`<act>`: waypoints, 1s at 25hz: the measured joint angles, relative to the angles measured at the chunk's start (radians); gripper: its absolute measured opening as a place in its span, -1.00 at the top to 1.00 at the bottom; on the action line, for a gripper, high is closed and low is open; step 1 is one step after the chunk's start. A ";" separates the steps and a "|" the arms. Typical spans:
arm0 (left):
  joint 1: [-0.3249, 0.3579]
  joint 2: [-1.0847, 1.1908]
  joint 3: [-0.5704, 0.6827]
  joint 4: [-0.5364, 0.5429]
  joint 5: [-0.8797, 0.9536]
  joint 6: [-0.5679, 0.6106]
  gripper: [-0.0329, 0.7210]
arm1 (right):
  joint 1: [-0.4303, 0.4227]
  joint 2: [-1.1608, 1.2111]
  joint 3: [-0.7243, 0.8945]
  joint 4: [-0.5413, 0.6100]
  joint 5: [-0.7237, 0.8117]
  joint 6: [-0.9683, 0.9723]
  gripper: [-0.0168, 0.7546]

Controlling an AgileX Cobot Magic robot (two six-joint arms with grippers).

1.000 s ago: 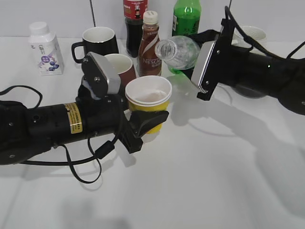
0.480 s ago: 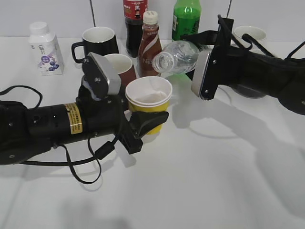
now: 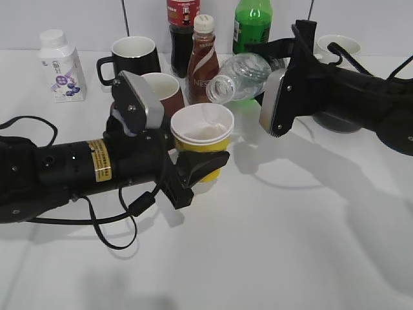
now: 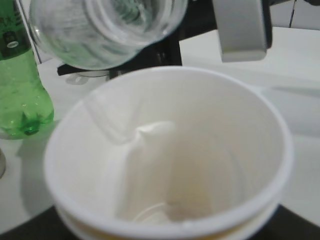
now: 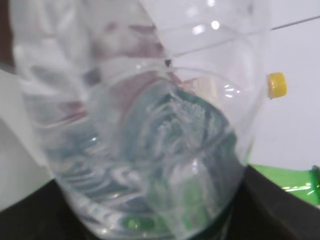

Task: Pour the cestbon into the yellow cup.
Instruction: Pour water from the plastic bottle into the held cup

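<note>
Your white table [image 3: 290,245] runs across the whole exterior view, with the drinks crowded along its far edge. Your left arm lies low across the left side, and its gripper [image 3: 205,163] has its dark fingers [image 3: 201,160] closed around the lower body of the yellow cup [image 3: 201,134], which is held upright above the middle of the far half of the table. Your right arm reaches in from the right edge; its gripper [image 3: 274,61] grips the cestbon [image 3: 240,74], though its fingers are mostly hidden behind the arm. The bottle is tipped to about level, its open mouth pointing left and down, just above the far rim of the cup. In the left wrist view the bottle mouth hangs over the cup's white inside.

Behind them at the far edge stand a green bottle [image 3: 251,22], a dark cola bottle [image 3: 182,26] and a brown Nescafe bottle [image 3: 202,58]. A black mug [image 3: 132,57] and a reddish-brown mug [image 3: 164,90] sit left of those. A small white milk bottle [image 3: 60,64] stands near the far left corner.
</note>
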State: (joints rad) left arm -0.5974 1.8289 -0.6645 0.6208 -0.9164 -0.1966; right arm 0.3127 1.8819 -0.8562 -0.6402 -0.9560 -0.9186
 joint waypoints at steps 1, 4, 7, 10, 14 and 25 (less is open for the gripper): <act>0.000 0.000 0.000 0.000 0.000 0.000 -0.26 | 0.000 0.000 0.000 0.000 0.000 -0.008 -0.25; 0.000 0.000 0.000 0.001 -0.005 0.000 -0.26 | 0.000 0.000 0.000 0.000 -0.008 -0.021 -0.25; 0.000 0.000 0.000 0.001 -0.013 0.000 -0.26 | 0.000 0.000 0.000 0.000 -0.036 -0.047 -0.25; 0.000 0.000 0.000 0.001 -0.016 0.000 -0.26 | 0.000 0.000 0.000 0.009 -0.044 -0.076 -0.25; 0.000 0.000 0.000 0.019 -0.017 0.000 -0.26 | 0.000 0.000 0.000 0.017 -0.049 -0.112 -0.25; 0.000 0.000 0.000 0.049 -0.018 0.000 -0.26 | 0.000 0.000 0.000 0.033 -0.082 -0.186 -0.25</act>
State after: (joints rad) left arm -0.5974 1.8289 -0.6645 0.6697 -0.9340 -0.1966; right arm 0.3127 1.8819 -0.8562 -0.6068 -1.0385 -1.1045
